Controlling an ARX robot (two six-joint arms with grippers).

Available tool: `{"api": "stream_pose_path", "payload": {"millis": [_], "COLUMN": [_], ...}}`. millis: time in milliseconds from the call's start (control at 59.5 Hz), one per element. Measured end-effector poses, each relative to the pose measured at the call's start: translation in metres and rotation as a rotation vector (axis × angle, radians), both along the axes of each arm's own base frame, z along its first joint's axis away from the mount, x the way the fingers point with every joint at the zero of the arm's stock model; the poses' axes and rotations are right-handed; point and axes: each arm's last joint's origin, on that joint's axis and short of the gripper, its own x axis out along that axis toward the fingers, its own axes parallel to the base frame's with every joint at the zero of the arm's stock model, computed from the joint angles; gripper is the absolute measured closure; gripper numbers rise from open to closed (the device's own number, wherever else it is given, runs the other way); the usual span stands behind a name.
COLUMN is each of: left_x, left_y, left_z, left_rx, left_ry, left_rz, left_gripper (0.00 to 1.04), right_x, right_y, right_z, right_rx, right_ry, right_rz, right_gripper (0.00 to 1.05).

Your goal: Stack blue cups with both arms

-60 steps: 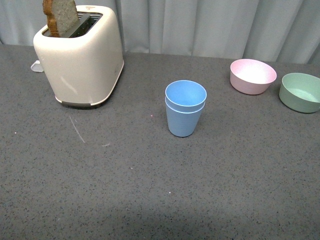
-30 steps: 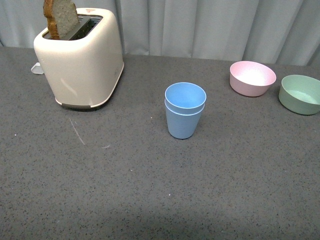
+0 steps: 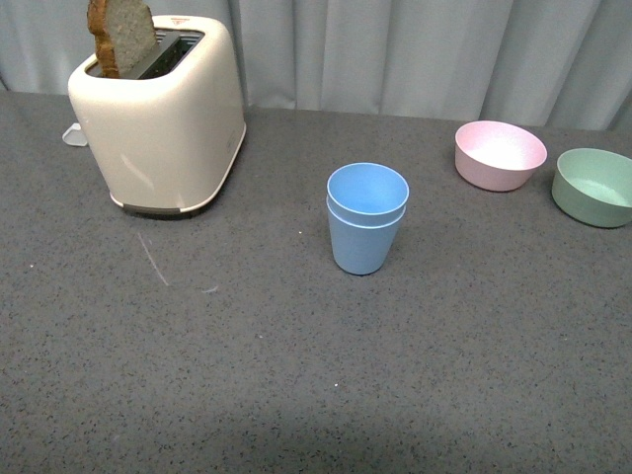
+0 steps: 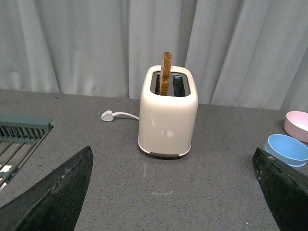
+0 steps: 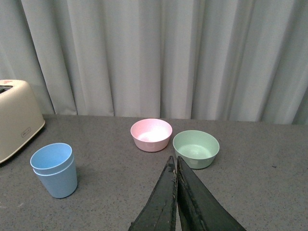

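The two blue cups (image 3: 365, 219) stand upright mid-table, one nested inside the other. They also show in the right wrist view as blue cups (image 5: 54, 169) and at the edge of the left wrist view as blue cups (image 4: 287, 150). Neither arm appears in the front view. My left gripper (image 4: 175, 190) is open, its black fingers (image 4: 57, 195) spread wide over bare table, well apart from the cups. My right gripper (image 5: 174, 161) is shut with nothing in it, its fingers pressed together and pointing toward the bowls, away from the cups.
A cream toaster (image 3: 158, 114) with a slice of bread (image 3: 118, 35) stands at the back left. A pink bowl (image 3: 500, 152) and a green bowl (image 3: 592, 184) sit at the back right. A grey-green rack (image 4: 21, 130) and a white plug (image 4: 108, 115) lie near the toaster.
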Motion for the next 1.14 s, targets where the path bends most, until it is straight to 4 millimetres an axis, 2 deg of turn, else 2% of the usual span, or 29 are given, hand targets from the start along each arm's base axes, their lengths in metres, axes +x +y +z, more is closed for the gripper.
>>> {"api": "stream_pose_path", "payload": {"millis": [67, 168, 303, 521, 588, 655, 1143], "left_x": [0.0, 0.0, 0.0, 0.0, 0.0, 0.0, 0.0], "left_y": [0.0, 0.0, 0.0, 0.0, 0.0, 0.0, 0.0], "left_z": [0.0, 0.0, 0.0, 0.0, 0.0, 0.0, 0.0], "left_rx": [0.0, 0.0, 0.0, 0.0, 0.0, 0.0, 0.0], "left_ry": [0.0, 0.0, 0.0, 0.0, 0.0, 0.0, 0.0], "left_rz": [-0.001, -0.001, 0.0, 0.0, 0.0, -0.001, 0.0], "left_gripper": [0.07, 0.07, 0.07, 0.07, 0.07, 0.07, 0.07], "right_x": [-0.0003, -0.0003, -0.0004, -0.0004, -0.0004, -0.0004, -0.0004], "right_y": [0.0, 0.0, 0.0, 0.0, 0.0, 0.0, 0.0], "right_z": [0.0001, 0.0, 0.0, 0.0, 0.0, 0.0, 0.0], "right_rx": [-0.001, -0.001, -0.001, -0.001, 0.0, -0.001, -0.001], "right_ry": [-0.002, -0.001, -0.002, -0.002, -0.002, -0.002, -0.002], "right_rz": [0.0, 0.0, 0.0, 0.0, 0.0, 0.0, 0.0], "right_gripper": [1.01, 0.83, 0.53, 0.16, 0.08, 0.1, 0.1]}}
